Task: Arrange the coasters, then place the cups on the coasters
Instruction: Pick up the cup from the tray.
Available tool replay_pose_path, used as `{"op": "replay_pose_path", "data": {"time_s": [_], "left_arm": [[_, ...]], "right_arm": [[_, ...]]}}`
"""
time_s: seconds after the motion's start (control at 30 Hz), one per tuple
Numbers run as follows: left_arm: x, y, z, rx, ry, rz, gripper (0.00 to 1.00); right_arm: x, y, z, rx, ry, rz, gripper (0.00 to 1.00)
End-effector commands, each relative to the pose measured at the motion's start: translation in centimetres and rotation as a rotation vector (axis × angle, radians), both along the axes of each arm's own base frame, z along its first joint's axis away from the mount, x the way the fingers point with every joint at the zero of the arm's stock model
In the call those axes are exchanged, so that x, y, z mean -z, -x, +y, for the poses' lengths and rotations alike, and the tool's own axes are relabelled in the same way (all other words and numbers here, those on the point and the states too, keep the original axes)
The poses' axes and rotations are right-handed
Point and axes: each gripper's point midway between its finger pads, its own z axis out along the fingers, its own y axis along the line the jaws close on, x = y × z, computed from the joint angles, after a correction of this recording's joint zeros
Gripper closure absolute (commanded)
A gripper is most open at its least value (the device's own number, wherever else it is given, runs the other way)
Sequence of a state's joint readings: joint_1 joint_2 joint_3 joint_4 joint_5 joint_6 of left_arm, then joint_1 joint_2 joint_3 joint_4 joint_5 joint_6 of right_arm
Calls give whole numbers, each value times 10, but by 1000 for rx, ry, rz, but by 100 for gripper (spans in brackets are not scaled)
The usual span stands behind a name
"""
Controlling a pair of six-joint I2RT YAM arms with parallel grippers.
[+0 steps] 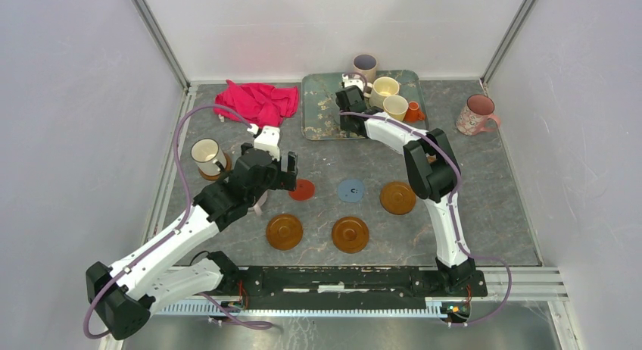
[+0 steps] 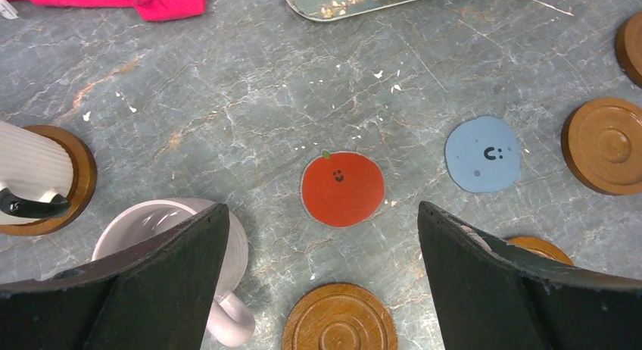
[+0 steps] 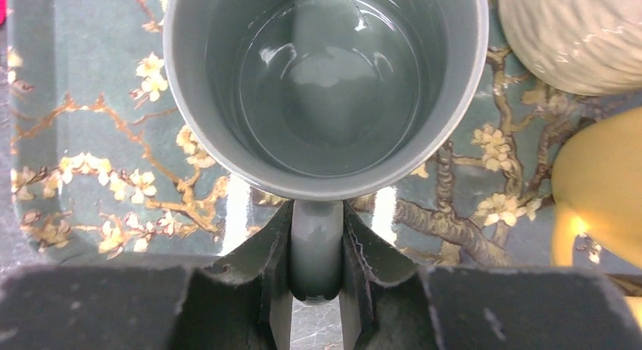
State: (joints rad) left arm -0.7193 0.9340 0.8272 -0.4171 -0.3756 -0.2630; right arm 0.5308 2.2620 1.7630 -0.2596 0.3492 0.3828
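Far left: cream cup (image 1: 206, 154) stands upright on the dark brown coaster (image 1: 219, 173). Just right of it and nearer, mauve cup (image 2: 174, 229) sits upright on the table (image 1: 492, 214), partly hidden under the left arm. Left hand (image 2: 322, 207) hovers above the table with its jaws spread wide and nothing between them; the red coaster (image 2: 342, 189) lies flat directly below the gap. Red cloth (image 1: 256, 101) is bunched at the far side, left of the tray (image 1: 318, 119). Amber coasters lie flat on the table and well apart: one near (image 1: 284, 231), a second near (image 1: 350, 234), a third farther right (image 1: 397, 198). Blue coaster (image 1: 350, 189) lies between the red coaster and the third amber one. Right hand (image 3: 316, 221) reaches over the tray; its fingers (image 3: 276, 244) press on both sides of the handle of the grey-green cup (image 3: 325, 85), which stands upright on the tray. Right of it on the tray: second cream cup (image 1: 384, 89), yellow cup (image 1: 395, 106), tiny orange cup (image 1: 413, 111). Far right, off the tray: pink floral cup (image 1: 475, 114) on the bare table.
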Motion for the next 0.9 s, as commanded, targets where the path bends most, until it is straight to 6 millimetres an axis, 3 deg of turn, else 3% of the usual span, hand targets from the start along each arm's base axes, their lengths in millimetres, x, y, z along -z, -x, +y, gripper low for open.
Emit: {"op": "replay_pose_path", "data": {"time_s": [0.0, 0.27, 0.63, 0.87], "left_arm": [[-6, -7, 7, -31, -26, -37, 0], [-11, -7, 10, -109, 48, -29, 0], [-34, -10, 27, -216, 154, -99, 0], [-48, -12, 36, -278, 195, -148, 0]], "right_arm": [[-43, 0, 23, -137, -54, -51, 100], [-78, 29, 44, -279, -98, -86, 100], [-125, 90, 57, -375, -105, -199, 100], [-133, 148, 66, -470, -142, -221, 100]]}}
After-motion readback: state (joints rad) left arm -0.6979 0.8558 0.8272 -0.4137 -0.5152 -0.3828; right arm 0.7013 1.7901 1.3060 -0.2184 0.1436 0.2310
